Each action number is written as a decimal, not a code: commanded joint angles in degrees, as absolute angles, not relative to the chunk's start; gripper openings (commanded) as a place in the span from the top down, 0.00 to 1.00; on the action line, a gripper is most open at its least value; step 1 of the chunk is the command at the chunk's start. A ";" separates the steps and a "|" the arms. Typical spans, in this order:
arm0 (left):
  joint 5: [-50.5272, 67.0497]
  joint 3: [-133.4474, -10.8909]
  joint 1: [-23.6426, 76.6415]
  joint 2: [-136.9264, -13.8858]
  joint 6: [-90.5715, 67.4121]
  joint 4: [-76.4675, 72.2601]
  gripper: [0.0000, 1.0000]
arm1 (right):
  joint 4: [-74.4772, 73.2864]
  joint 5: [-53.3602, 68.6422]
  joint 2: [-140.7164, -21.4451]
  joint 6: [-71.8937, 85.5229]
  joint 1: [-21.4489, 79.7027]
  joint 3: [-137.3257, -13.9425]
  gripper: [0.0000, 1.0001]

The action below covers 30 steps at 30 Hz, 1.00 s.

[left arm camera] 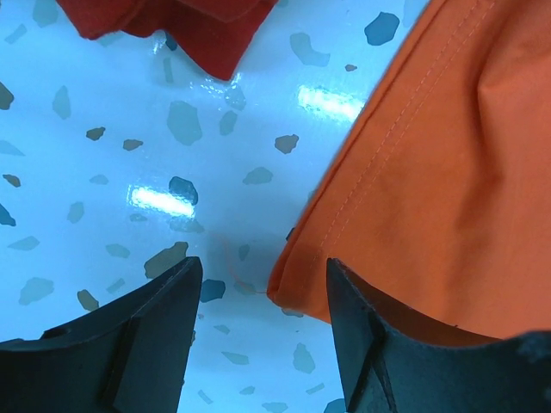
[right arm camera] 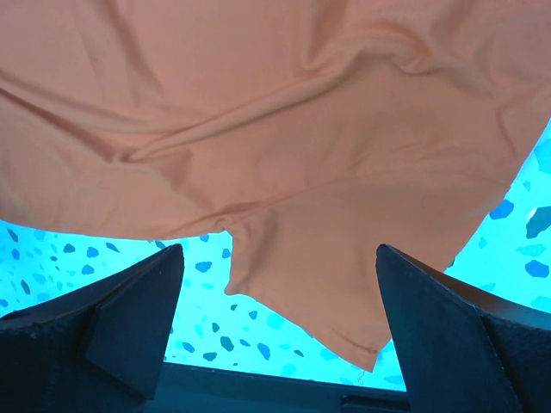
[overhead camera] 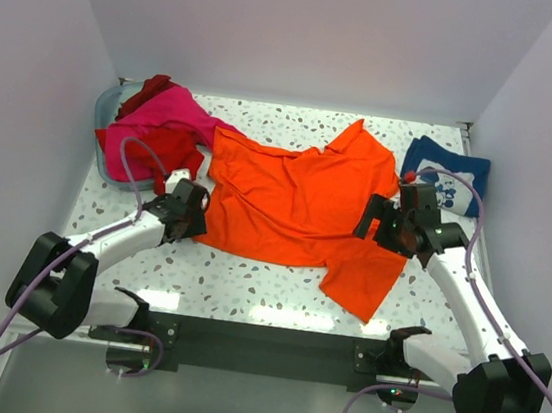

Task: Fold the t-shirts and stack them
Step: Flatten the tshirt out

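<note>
1. Your left gripper [left arm camera: 263, 268]: jaws apart, nothing clamped. The hem corner of the orange t-shirt [left arm camera: 430, 172] sits in the gap, close to the right-hand finger. Risk: if you close here you pinch only the tip of the corner, and it slips out on the lift.
2. Your right gripper [right arm camera: 280, 249]: jaws wide apart, empty, over orange cloth with a loose flap edge under the gap. Risk: come down onto the creases and you grab two layers, so the fold bunches.
3. The orange shirt lies spread but wrinkled across the middle of the table [overhead camera: 246, 286], sleeve trailing toward the near edge. Risk: an uneven pull by the two arms twists it instead of flattening it.
4. Its far-left edge meets the pink t-shirt [overhead camera: 172, 111], and the red t-shirt [overhead camera: 167, 148] lies near the left gripper. Risk: dragging the orange shirt tows that pile out of the bin [overhead camera: 104, 105].
5. The navy t-shirt [overhead camera: 446, 177] lies folded at the far right, near your right arm. Risk: the arm or its cable sweeps it.
</note>
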<state>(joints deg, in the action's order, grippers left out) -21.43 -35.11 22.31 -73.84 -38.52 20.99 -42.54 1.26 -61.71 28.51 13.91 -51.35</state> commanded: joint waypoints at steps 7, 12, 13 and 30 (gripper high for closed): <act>-18.11 -31.64 22.24 -75.76 -40.08 14.68 0.42 | -45.44 0.97 -58.54 29.44 13.89 -50.10 0.03; -17.58 -31.11 22.24 -76.11 -40.08 13.89 0.48 | -45.88 0.62 -58.36 29.53 13.89 -50.18 0.03; -17.49 -31.03 22.24 -76.20 -39.99 13.89 0.50 | -45.88 0.62 -58.19 29.53 13.80 -50.27 0.03; -17.13 -30.32 22.15 -69.71 -39.82 17.40 1.00 | -48.69 -2.90 -55.37 33.21 13.80 -45.01 0.01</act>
